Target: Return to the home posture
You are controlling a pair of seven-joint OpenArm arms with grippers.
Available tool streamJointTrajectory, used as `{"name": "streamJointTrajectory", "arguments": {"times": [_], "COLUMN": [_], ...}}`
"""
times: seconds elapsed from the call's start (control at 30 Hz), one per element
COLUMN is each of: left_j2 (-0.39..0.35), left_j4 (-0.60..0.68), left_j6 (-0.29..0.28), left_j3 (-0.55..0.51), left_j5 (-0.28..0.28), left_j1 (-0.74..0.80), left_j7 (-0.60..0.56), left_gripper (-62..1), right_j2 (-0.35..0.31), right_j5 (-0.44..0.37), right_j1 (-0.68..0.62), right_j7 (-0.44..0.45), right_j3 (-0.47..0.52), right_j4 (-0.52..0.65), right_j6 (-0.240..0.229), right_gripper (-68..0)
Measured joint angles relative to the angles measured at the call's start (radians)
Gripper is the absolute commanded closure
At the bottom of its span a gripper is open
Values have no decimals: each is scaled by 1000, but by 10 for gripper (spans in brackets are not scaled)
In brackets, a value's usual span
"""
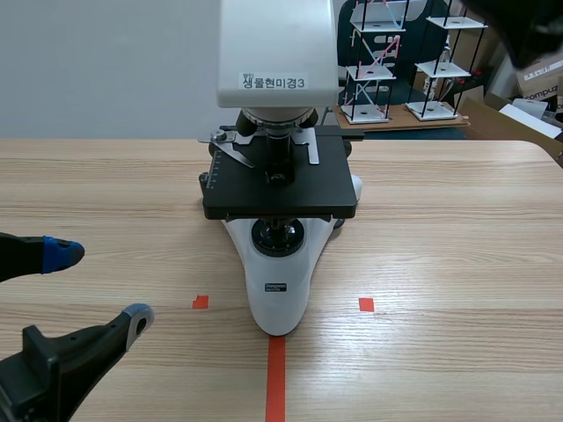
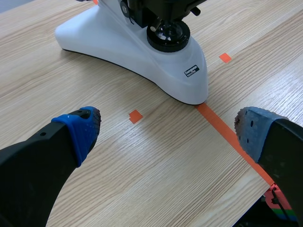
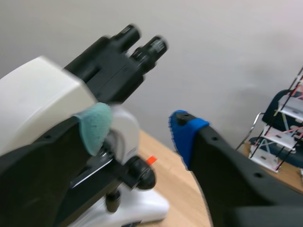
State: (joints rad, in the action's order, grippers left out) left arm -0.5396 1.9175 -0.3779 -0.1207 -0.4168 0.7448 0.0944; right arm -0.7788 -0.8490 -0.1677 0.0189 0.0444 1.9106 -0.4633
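Ahead of left end effector point(image 1: 98, 288): microscope point(image 1: 280, 290), apart | left wide open, empty, low over surface point(image 1: 457, 264) | right end effector point(image 3: 139, 130) agape, empty, beside microscope head | withdraw slowly, clear of eyepieces point(image 3: 142, 42)

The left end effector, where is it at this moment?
Scene view: the left end effector is low at the left, open over the table, left of the microscope, not touching it.

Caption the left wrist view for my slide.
Open left end effector hovers over the wooden table, just short of the white microscope base.
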Motion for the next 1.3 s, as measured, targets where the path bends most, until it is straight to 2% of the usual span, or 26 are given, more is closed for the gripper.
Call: {"name": "streamJointTrajectory", "arguments": {"times": [0.07,0.13,0.33,0.53,0.63,0.77,0.93,1.3], "left_j2": [0,0,0,0,0,0,2,2], "left_j4": [0,0,0,0,0,0,0,0], "left_j6": [0,0,0,0,0,0,0,0], "left_j3": [0,0,0,0,0,0,0,0], "left_j5": [0,0,0,0,0,0,0,0], "left_j1": [0,0,0,0,0,0,0,0], "left_j7": [0,0,0,0,0,0,0,0], "left_gripper": [-596,-596,-596,-596,-596,-596,-596,-596], "right_j2": [27,73,210,297,332,362,388,388], "right_j5": [39,92,349,598,695,723,743,748], "right_j1": [-110,-206,-407,-533,-577,-600,-596,-594], "right_j7": [14,48,156,290,391,463,462,455], "right_j3": [53,98,150,150,150,150,149,145], "right_j4": [29,39,38,37,36,36,36,36], "right_j6": [-42,-79,-177,-170,-193,-204,-203,-203], "right_gripper": [-504,-521,-543,-559,-565,-565,-564,-564]}}
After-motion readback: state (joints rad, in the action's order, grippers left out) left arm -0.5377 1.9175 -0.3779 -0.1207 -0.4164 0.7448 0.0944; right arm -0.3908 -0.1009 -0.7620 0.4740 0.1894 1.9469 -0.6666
